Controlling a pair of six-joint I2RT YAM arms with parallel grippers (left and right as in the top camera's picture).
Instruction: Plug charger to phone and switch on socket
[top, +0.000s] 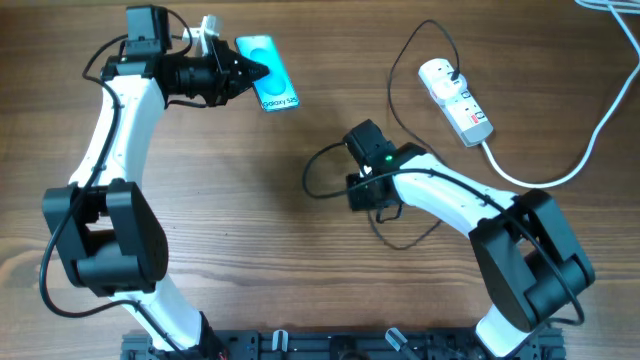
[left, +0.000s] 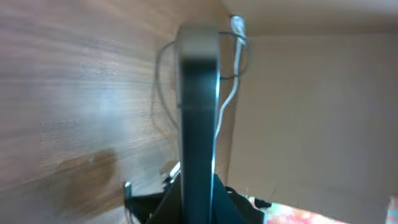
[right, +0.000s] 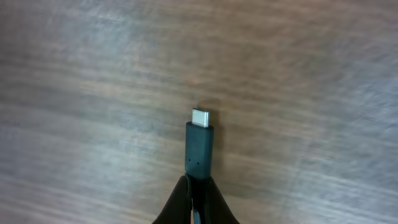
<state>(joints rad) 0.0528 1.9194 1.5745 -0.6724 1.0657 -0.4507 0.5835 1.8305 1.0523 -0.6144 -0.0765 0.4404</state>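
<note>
At ten o'clock overhead, the left tool (top: 250, 72) is clenched on the phone (top: 272, 75), whose long axis runs eleven to five. From the right tool (top: 368, 192), the phone lies at ten o'clock, well apart. The socket (top: 456, 100), with a black plug (top: 455, 72) in it, lies at two.

At the left wrist, the phone stands edge-on in the jaws.

At the right wrist, the tool grasps the charger (right: 200, 146), tip toward twelve, over the worktop (right: 93, 74).
</note>
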